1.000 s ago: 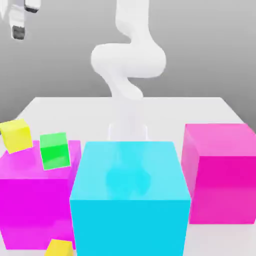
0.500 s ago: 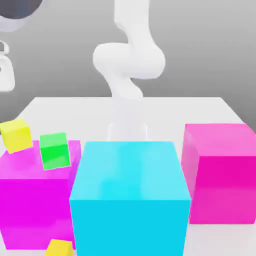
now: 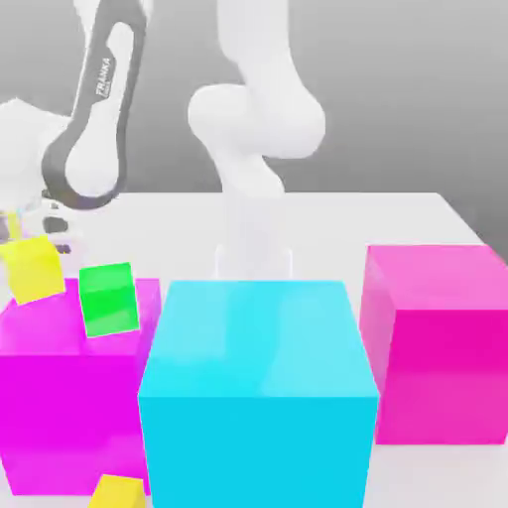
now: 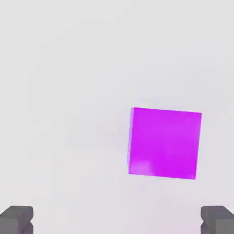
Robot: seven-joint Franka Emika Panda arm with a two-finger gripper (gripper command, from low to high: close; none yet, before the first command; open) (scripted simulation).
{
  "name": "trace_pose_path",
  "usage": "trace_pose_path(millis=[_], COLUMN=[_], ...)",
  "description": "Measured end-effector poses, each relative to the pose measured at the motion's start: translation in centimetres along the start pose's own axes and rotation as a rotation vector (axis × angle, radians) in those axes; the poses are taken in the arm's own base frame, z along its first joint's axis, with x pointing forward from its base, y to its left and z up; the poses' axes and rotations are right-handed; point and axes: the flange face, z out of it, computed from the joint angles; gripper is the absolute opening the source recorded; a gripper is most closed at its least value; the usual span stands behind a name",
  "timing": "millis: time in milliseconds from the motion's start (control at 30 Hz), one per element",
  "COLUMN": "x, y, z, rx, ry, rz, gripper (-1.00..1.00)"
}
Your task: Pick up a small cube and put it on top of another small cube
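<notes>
We see the white arm [image 3: 256, 119] rising from the far edge of the white table [image 3: 397, 213] and bending over toward the exterior view's left, where its grey-and-white forearm [image 3: 94, 129] hangs above the left side of the table. In the hand view the gripper [image 4: 117, 221] has its two dark fingertips [image 4: 16, 219] set wide apart with nothing between them; it holds nothing.

The yellow cube [image 3: 33, 268], the small one we care about, sits at the far left in the exterior view, just behind and beside the top of the left magenta cube [image 3: 69, 397], below the forearm. Whether it touches that block we cannot tell. A small green cube [image 3: 108, 298] stands just to its right, against the same magenta block's upper edge.

A big cyan cube [image 3: 258, 392] fills the near middle, and a right magenta cube [image 3: 437, 342] stands by the table's right edge. A second yellow cube [image 3: 117, 492] peeks out at the near edge, at the foot of the left magenta one.

The hand view looks down on one magenta cube [image 4: 164, 142] on the pale table.
</notes>
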Motion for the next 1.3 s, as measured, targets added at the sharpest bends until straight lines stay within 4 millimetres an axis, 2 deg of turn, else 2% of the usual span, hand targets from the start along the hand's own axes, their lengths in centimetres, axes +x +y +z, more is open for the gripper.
trace_pose_path(millis=[267,300,500,567,833,1300], x=[0.5,0.6,0.6,0.5,0.6,-8.0], y=[0.1,0.1,0.2,0.1,0.1,0.8], z=[5.6,6.4,6.7,6.0,0.7,-3.6], rx=[0.006,0.005,0.005,0.007,0.004,0.039], ry=[0.004,0.005,0.003,0.002,0.003,0.161], rz=[0.011,0.012,0.012,0.011,0.012,-0.811], gripper=[0.0,-1.0,-1.0,-1.0,-1.0,-1.0])
